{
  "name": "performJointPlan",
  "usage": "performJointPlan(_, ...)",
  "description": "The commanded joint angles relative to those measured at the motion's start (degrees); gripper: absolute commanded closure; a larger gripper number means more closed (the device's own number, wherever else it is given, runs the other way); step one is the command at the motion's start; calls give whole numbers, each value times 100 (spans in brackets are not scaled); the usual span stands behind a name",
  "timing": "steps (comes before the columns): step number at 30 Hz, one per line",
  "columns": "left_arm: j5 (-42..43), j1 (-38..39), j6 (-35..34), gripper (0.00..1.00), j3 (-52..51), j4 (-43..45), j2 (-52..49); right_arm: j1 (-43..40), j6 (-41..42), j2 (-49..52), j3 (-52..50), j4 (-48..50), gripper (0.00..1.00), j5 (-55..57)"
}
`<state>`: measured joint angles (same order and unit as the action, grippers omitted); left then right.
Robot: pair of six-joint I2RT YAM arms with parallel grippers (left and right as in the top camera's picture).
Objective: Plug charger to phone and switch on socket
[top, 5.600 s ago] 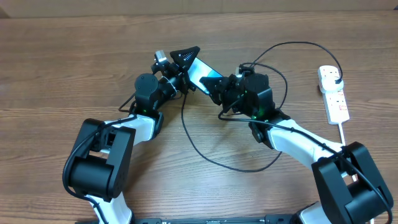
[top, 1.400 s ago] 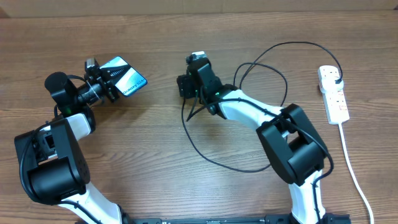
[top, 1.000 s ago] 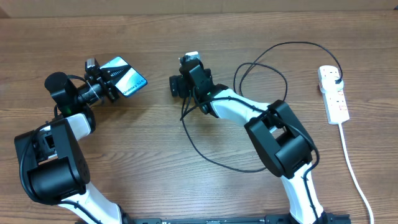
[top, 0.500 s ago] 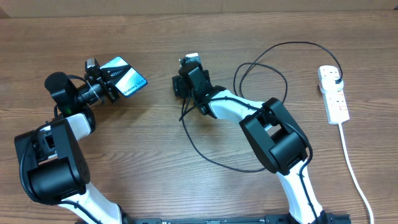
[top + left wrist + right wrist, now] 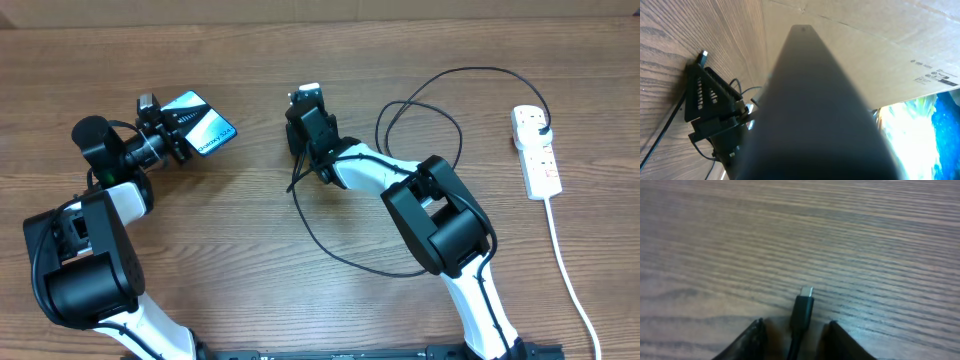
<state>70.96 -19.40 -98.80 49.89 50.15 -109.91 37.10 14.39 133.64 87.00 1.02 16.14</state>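
Fingertips point(image 5: 752, 340) of the right jaws frame the bottom edge of the right wrist view, one on each side of the charger point(image 5: 802, 309). Its black connector pokes forward between them, the small metal tip pointing away over the tabletop point(image 5: 865, 240). These jaws are still open about the cable just behind the connector and are closing, but do not grip it yet. From overhead, the cable's slack runs from between these jaws toward the robot. It lies in a wide loop on the wood under the right arm point(image 5: 440, 215) and curls into further loops on the far right of the tabletop. The left jaws, out on the left side and well apart from the right ones, are clamped on the phone point(image 5: 200, 125). They hold it by one edge so that it sticks out to the right, tilted, its light blue screen facing up with dark lettering along one short edge. In the left wrist view the phone's dark body fills the middle of the picture. Past it the right jaws show with the connector tip at their end, apart from the phone. Farther right, the socket point(image 5: 537, 150) lies flat near the tabletop's right edge. A black plug point(image 5: 541, 122) is seated in its far end, and its thick white cord point(image 5: 551, 215) runs back toward the robot. Beyond the tabletop stands a cardboard wall point(image 5: 865, 45).
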Motion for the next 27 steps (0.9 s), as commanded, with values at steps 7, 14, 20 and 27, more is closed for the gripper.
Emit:
performJointPlan(7, 109, -22, 111, 96, 170, 44, 15, -81, 70, 214, 90, -87, 87, 61)
performJointPlan(14, 109, -11, 501, 96, 170, 26, 15, -527, 857, -155, 922, -2076, 96, -1220)
performJointPlan(20, 109, 98, 1115, 96, 170, -636, 15, -1156, 907, -1021, 1036, -3333, 96, -2734)
performJointPlan(27, 26, 612, 1810, 96, 170, -1056, 15, -1248, -87, -2194, 981, -5101, 96, -3471)
